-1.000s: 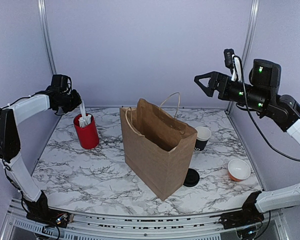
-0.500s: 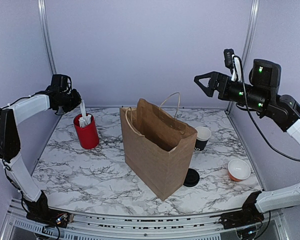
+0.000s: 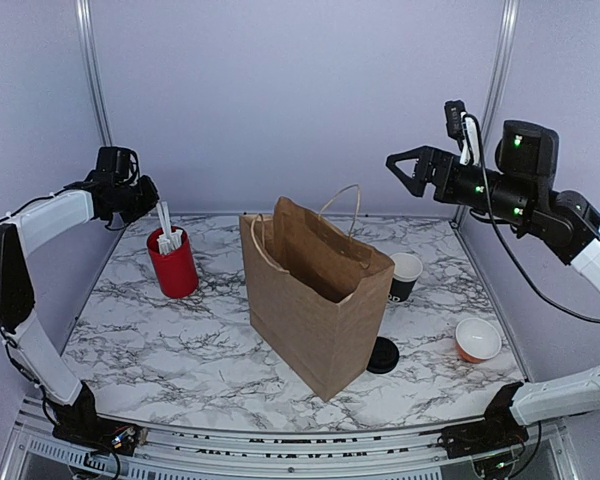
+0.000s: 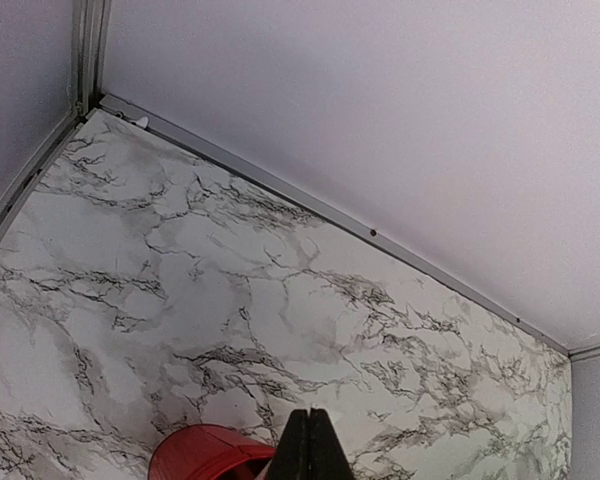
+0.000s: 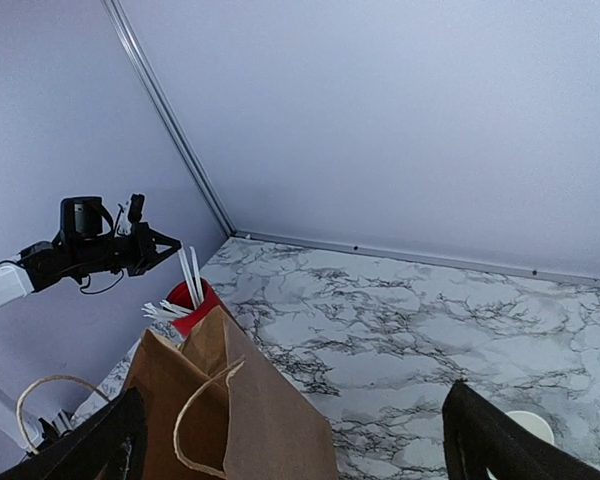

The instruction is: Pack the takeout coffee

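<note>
Takeout coffee, a small black paper cup [image 3: 403,288], stands upright on the white marble-patterned tabletop [image 3: 180,340], right of and behind the standing brown paper bag [image 3: 315,300]. Bag edge hides the cup's left side. Outer wall black, open mouth shows white inside, small white print low near the base. From the right wrist only its pale rim [image 5: 528,425] shows.

Flat round black lid [image 3: 383,355] lies in front of the cup, at the bag's foot. Small orange cup with white inside [image 3: 477,340] sits further right.

Left gripper [image 3: 152,193] hovers above the red cylindrical holder [image 3: 172,265] with white sticks [image 3: 167,225]; fingers pressed together [image 4: 305,445], the tip of a white stick between them.

Right gripper [image 3: 402,172] is high over the table's right rear, fingers spread wide, empty.
</note>
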You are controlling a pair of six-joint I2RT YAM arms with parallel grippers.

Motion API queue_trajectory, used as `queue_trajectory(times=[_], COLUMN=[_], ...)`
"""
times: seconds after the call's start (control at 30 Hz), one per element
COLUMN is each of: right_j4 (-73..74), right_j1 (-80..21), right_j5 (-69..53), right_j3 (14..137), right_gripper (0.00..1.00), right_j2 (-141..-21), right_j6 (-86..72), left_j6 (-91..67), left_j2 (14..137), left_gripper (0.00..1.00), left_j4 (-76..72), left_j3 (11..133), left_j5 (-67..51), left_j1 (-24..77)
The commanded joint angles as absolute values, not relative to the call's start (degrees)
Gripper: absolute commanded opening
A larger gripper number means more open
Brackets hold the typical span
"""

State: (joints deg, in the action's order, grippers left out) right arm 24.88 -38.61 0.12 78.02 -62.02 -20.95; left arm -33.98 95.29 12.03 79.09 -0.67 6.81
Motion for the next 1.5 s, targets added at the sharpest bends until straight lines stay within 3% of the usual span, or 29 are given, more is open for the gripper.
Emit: queue_trajectory(times=[0.0,0.7,1.47], right_j4=[23.38,23.4,23.38], right_j1=[-38.16,-38.09,-38.1], right_j5=[-0.4,-0.62,-0.97], right_j3=[78.68,79.91,81.1], right_gripper=[1.0,1.0,1.0], right_j2=[-62.53,-64.62,-66.03], right_j6=[-20.53,-19.99,-19.81], left_j6=[-31.8,-26.15,-23.2], left_j2=[91.24,77.12,74.26], left_gripper=[0.0,0.0,0.0], left_j4=[11.59,17.12,19.65], left_j3=[77.89,77.96,92.47], left_j5=[0.96,3.65,7.47], left_j1=[7.28,9.45,14.35])
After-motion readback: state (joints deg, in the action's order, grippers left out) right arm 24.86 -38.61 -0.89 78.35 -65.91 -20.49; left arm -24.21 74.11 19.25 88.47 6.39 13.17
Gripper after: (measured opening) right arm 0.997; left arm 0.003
